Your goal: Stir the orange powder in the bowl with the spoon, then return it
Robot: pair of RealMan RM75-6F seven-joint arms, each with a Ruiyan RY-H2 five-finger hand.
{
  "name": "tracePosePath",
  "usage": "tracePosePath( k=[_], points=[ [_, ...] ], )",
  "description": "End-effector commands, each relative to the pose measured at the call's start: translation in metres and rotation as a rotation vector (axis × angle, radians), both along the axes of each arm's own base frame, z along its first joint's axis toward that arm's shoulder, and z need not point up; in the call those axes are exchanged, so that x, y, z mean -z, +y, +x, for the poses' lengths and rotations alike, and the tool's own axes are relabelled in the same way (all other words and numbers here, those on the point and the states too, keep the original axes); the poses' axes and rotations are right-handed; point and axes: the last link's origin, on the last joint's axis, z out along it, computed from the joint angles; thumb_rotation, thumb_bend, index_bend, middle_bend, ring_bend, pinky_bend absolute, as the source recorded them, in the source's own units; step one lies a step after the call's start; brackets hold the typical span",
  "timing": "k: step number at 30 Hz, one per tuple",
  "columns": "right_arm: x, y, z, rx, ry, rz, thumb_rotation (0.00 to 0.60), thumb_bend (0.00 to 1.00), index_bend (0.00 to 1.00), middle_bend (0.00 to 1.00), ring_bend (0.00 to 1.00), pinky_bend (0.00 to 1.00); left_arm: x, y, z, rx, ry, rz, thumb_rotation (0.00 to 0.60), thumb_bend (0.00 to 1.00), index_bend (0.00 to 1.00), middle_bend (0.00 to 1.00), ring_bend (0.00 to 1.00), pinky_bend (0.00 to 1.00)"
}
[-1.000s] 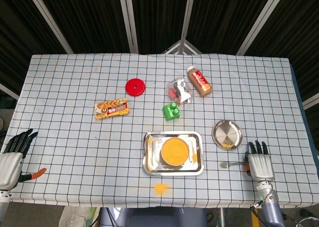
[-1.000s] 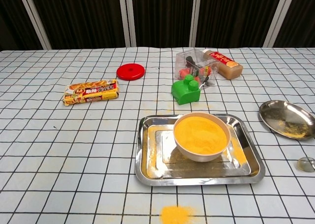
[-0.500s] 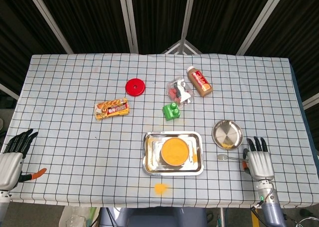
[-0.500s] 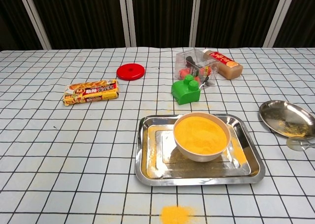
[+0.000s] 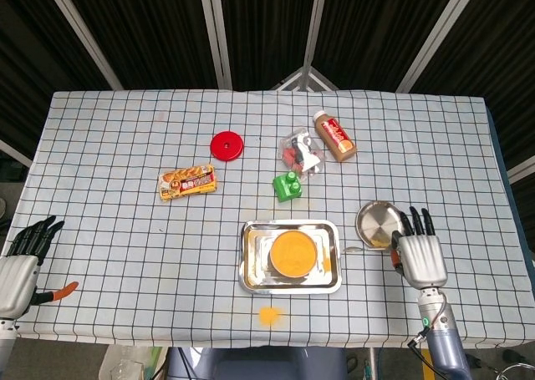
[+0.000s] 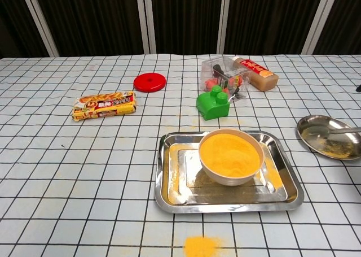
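A white bowl [image 5: 292, 254] [image 6: 230, 155] full of orange powder stands in a steel tray [image 5: 249, 233] [image 6: 169, 196] near the table's front. My right hand [image 5: 420, 256] is seen from the back at the right of the tray. It holds the handle of a metal spoon [image 5: 354, 249] [image 6: 327, 131], which points left toward the tray. The spoon's head hangs between the tray and a small steel plate [image 5: 378, 220] [image 6: 341, 150]. My left hand [image 5: 18, 267] hovers at the table's front left corner, holding nothing, its fingers straight.
Spilled orange powder [image 5: 268, 315] [image 6: 202, 245] lies in front of the tray. Farther back are a green block [image 5: 287, 186], a clear box [image 5: 299, 153], a brown bottle [image 5: 334, 135], a red lid [image 5: 226, 145] and a snack packet [image 5: 187, 181]. The orange thing by my left hand is its thumb.
My right hand has moved away from the front edge and leftward, carrying the spoon up off the cloth toward the tray. The left hand has not moved.
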Motion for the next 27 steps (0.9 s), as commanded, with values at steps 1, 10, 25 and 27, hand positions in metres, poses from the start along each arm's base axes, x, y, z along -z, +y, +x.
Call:
tracePosePath(
  k=[1, 10, 25, 27],
  points=[
    [0.011, -0.004, 0.031, -0.015, 0.014, 0.038, 0.6, 0.46, 0.61, 0.17, 0.0, 0.0, 0.0, 0.0, 0.0, -0.001, -0.005, -0.002, 0.6, 0.0, 0.0, 0.0, 0.0, 0.0],
    [0.051, -0.004, 0.084, -0.065, 0.077, 0.108, 0.6, 0.47, 0.63, 0.19, 0.0, 0.0, -0.002, 0.002, -0.001, -0.009, -0.03, -0.006, 0.6, 0.0, 0.0, 0.0, 0.0, 0.0],
    [0.081, -0.003, 0.115, -0.061, 0.11, 0.104, 0.6, 0.47, 0.63, 0.19, 0.0, 0.0, -0.004, 0.003, -0.002, -0.02, -0.06, -0.02, 0.6, 0.0, 0.0, 0.0, 0.0, 0.0],
    [0.081, -0.002, 0.115, -0.059, 0.113, 0.102, 0.6, 0.47, 0.63, 0.19, 0.0, 0.0, -0.003, 0.003, -0.002, -0.023, -0.062, -0.023, 0.6, 0.0, 0.0, 0.0, 0.0, 0.0]
  ],
)
